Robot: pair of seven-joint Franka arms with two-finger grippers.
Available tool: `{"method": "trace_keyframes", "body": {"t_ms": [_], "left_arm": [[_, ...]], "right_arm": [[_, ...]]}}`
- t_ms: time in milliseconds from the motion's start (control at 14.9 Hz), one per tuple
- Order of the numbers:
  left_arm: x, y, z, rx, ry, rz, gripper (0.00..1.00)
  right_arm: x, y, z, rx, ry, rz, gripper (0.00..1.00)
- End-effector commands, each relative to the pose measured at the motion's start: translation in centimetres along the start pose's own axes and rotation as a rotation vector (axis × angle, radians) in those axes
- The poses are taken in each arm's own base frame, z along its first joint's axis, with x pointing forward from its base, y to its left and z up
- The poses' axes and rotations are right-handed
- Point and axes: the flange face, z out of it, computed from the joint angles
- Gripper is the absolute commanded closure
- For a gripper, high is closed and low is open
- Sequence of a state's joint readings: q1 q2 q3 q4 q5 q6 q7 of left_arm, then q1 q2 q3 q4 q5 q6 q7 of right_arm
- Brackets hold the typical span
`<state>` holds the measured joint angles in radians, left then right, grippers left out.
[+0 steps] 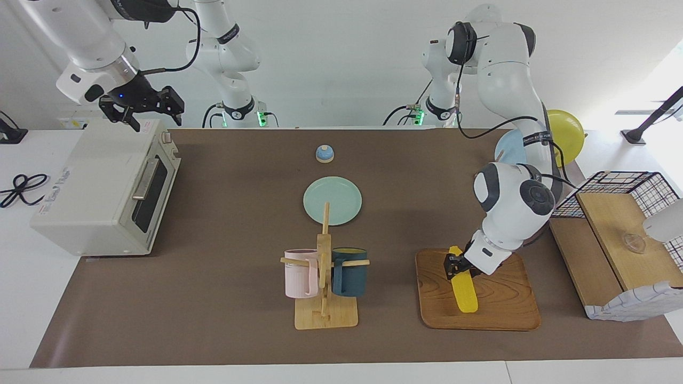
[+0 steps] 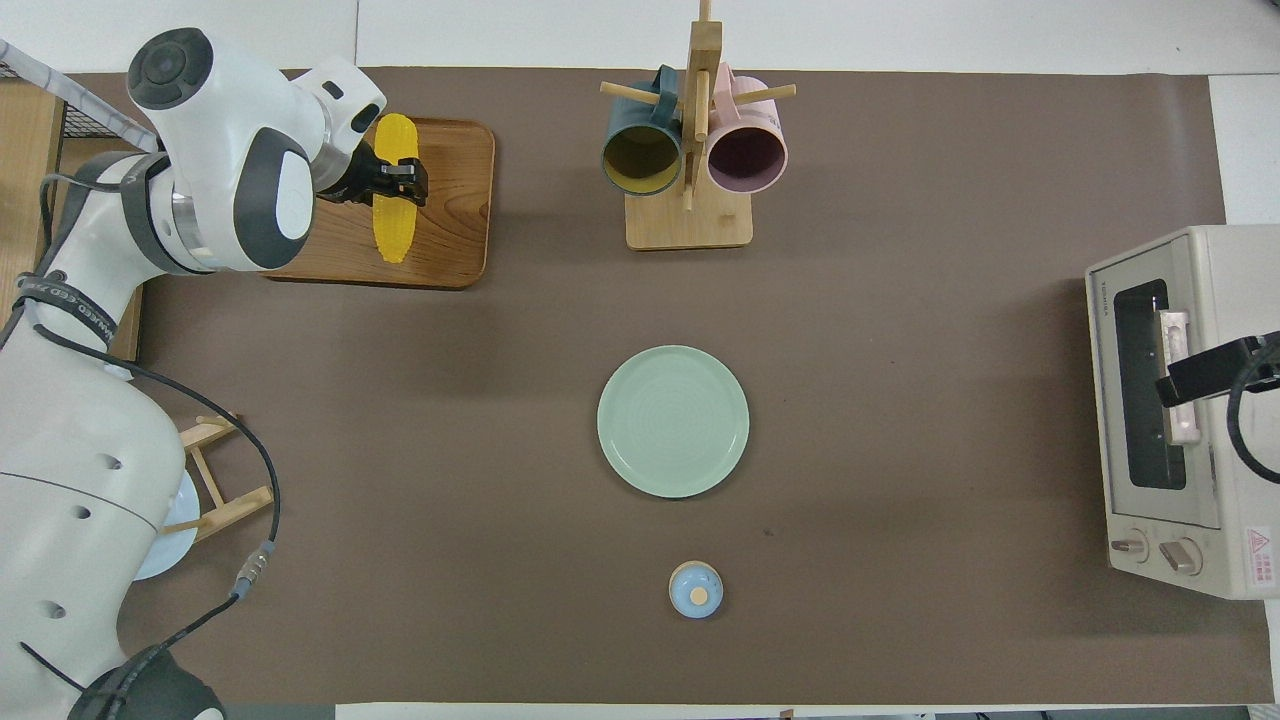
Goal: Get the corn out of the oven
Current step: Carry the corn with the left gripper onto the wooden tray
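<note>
- While the oven point(image 1: 104, 189) sits door closed at the right arm's end, the corn point(image 1: 463, 285) is held just above the wooden tray point(image 1: 501, 314).
- Left gripper point(image 1: 453, 265) is clamped on the corn.
- Right gripper point(image 1: 143, 106) hangs over the oven, fingers apart, holding nothing.

White room, brown-topped table, daylight at one end.
Plain white wall point(image 1: 341, 58) along the robots' edge of the table point(image 1: 224, 266); a brown mat point(image 2: 900, 300) covers the white tabletop, leaving white margins. Bright window glare point(image 1: 667, 74) at the left arm's end. A black cable point(image 1: 21, 188) lies coiled on the white margin at the right arm's end.
</note>
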<state>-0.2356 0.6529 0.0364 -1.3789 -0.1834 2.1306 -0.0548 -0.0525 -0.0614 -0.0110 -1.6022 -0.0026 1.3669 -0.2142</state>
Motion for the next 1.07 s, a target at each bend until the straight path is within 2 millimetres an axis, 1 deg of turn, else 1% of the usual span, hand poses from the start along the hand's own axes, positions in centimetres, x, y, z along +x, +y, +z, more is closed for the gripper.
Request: {"method": "trace_keyframes", "body": {"t_ms": [0,67,134,268,335,469,603,670,737,804,938,1005], "left_arm": [[0.9,-0.5,0.3,0.023,0.026,-0.019,1.0],[1.0,-0.7,0.4,0.022,0.028,-0.022,1.0],[1.3,-0.6,1.0,0.022,0.028,-0.021,1.0],[2.8,0.6,2.6,0.023,0.025,-0.015,1.0],[3.0,0.4,2.6,0.024,0.011,-0.018,1.0],[3.0,0.5,2.7,0.026,0.013,-0.015,1.0],[2.8,0.6,2.9,0.03,0.008,-0.013,1.0],[2.8,0.6,2.9,0.031,0.01,-0.012,1.0],[2.7,0.5,3.1,0.033,0.009,-0.012,1.0],[2.7,0.4,3.2,0.039,0.017,-0.008,1.0],[2.6,0.3,3.3,0.049,0.027,0.001,1.0],[2.6,0.3,3.4,0.064,0.031,0.013,0.89]], "right_arm": [[0.9,-0.9,-0.5,0.009,-0.013,-0.006,0.0],[1.2,-1.1,-1.1,0.004,-0.024,0.017,0.0],[1.1,-1.1,-1.8,0.001,-0.018,0.052,0.0],[1.1,-1.1,-1.6,0.012,-0.024,0.065,0.0],[1.1,-1.2,-1.8,-0.001,-0.021,0.067,0.0],[1.6,-1.5,-1.4,0.004,-0.038,0.064,0.0],[1.4,-1.4,-1.4,0.008,-0.042,0.068,0.0],[1.9,-1.4,-0.7,-0.01,-0.072,0.07,0.0],[1.8,-1.1,-1.3,0.019,-0.062,0.079,0.0],[1.6,-0.4,-1.4,0.057,-0.049,0.093,0.0],[1.5,-0.1,-1.6,0.054,-0.042,0.1,0.0],[1.5,0.4,-1.6,0.053,-0.032,0.11,0.0]]}}
